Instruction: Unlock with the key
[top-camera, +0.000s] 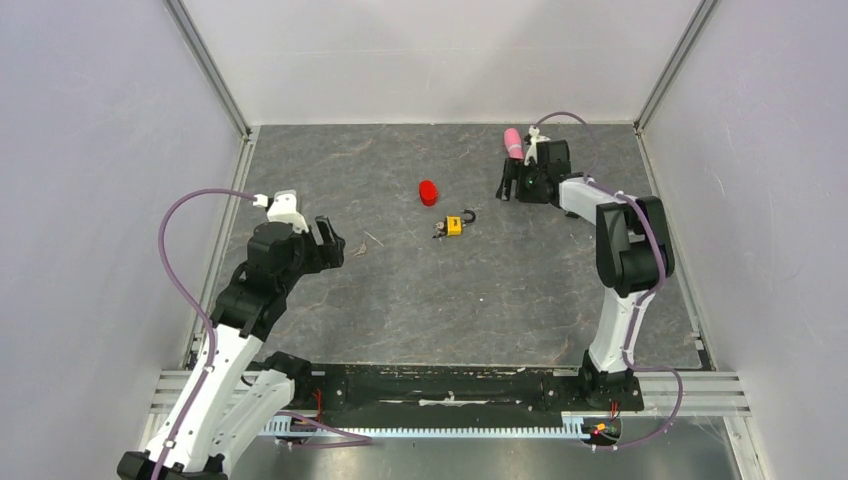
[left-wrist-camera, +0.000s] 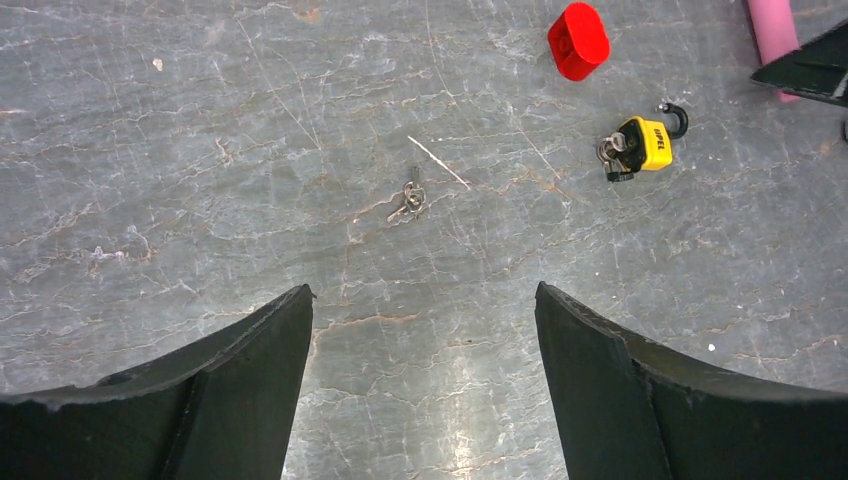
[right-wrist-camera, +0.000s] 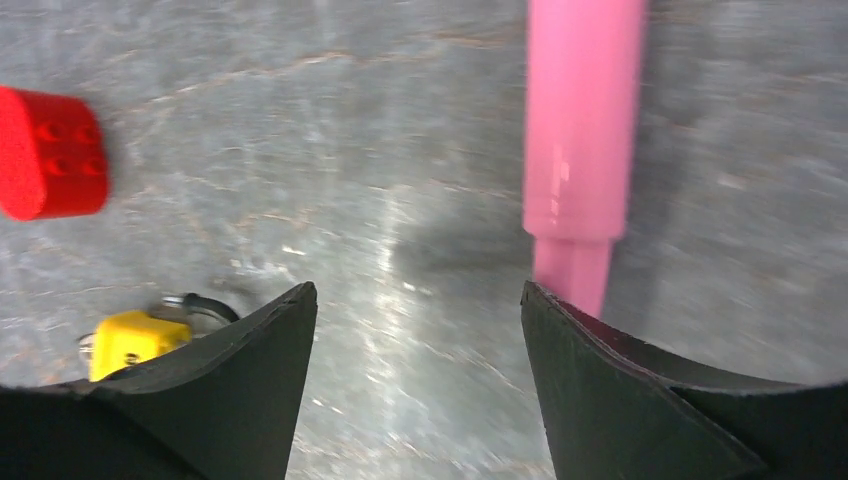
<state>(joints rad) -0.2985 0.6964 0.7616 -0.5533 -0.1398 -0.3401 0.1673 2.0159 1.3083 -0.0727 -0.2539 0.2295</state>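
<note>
My left claw (left-wrist-camera: 422, 290) hangs well above the grey stone-patterned table (left-wrist-camera: 150, 150), jaws wide apart and holding nothing. Straight ahead of it, centred on the gap, a tiny bunch of thin silvery metal keys (left-wrist-camera: 410, 198) lies flat on the table, its long axis running roughly away from the claw with a slight lean.

Further out and off to the right, the small yellow padlock (left-wrist-camera: 648, 143) rests on its side. Another silvery key (left-wrist-camera: 610, 152) sits at its base, apparently in the keyhole. Its dark shackle (left-wrist-camera: 678, 118) looks swung open, so I judge the lock may already be sprung.

Beyond it stands a red rounded plastic block (left-wrist-camera: 578, 40). Farthest out, my right claw (right-wrist-camera: 418, 285) also stands apart and empty, just beside a pink plastic cylinder (right-wrist-camera: 580, 130).

The left arm is nearer the loose bunch, and the right arm is nearer the padlock.
</note>
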